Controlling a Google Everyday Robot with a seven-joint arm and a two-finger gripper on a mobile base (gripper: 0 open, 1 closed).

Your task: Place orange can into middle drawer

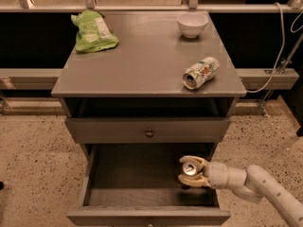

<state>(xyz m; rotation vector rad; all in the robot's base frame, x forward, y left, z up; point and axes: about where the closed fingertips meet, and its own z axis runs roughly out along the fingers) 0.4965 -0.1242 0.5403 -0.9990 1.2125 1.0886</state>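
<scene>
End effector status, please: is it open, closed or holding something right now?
End effector: closed on the orange can, inside the open middle drawer.

no legible text anywhere; gripper (187,170) holds orange can (190,167) inside middle drawer (142,217).

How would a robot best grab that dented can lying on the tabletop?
Probably across its round middle, from above: the dented can lies on its side. The gripper is in the open middle drawer, holding the orange can.
</scene>
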